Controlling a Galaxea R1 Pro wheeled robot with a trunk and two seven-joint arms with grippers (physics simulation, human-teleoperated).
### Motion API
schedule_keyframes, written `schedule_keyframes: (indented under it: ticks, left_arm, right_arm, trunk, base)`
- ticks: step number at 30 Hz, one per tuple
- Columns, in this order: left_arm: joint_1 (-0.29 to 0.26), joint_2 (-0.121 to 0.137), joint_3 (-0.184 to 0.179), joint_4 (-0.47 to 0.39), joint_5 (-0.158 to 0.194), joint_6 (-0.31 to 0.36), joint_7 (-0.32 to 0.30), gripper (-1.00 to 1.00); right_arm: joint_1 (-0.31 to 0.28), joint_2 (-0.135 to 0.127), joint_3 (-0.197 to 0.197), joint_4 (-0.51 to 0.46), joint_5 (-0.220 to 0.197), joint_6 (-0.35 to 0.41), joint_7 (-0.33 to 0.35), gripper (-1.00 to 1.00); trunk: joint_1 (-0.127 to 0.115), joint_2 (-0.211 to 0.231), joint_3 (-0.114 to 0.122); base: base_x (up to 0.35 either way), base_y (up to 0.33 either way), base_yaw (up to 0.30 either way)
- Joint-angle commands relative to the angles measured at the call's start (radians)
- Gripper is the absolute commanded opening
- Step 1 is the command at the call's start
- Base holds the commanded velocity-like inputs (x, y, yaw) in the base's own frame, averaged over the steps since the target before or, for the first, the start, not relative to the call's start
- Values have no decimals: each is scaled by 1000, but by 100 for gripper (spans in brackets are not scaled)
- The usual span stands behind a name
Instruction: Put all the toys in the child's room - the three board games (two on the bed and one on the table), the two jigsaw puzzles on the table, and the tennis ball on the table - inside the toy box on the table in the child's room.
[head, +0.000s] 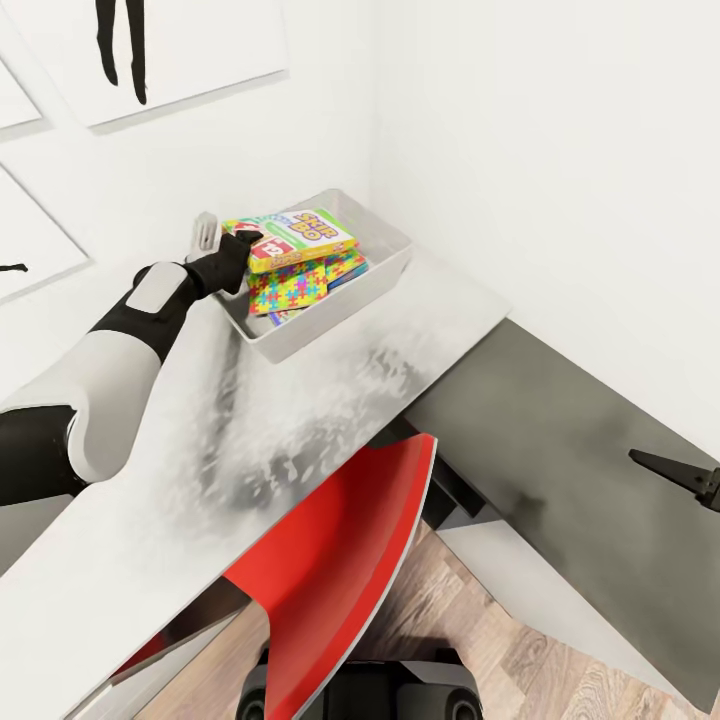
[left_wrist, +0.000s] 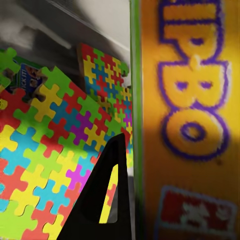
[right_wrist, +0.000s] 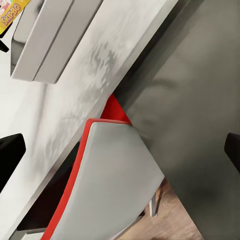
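White walls meet at the corner where the tabletop (head: 330, 400) carries the toy box (head: 385, 275), a red chair (head: 345, 560) tucked beneath. The left fingers (head: 232, 262) reach over the box rim, one dark finger (left_wrist: 102, 200) just beside the yellow game (head: 300, 238) that lies atop the puzzles (head: 290, 285); whether they grip it cannot be told. The right fingers (head: 700, 480) hang released, well apart from the box, over the grey surface (head: 560, 460).
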Motion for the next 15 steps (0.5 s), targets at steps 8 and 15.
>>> schedule_keyframes:
  ticks: [8,15]
  left_arm:
    - [-2,4,7,0,3,7,1,100]
    - [-2,6,7,0,4,6,1,100]
  right_arm:
    - [-1,0,-1,0,4,3,5,100]
    - [-1,0,-1,0,4,3,5,100]
  trunk:
    - [1,-2,-1]
    - [1,-2,-1]
  base:
    - [0,0,0]
    - [0,0,0]
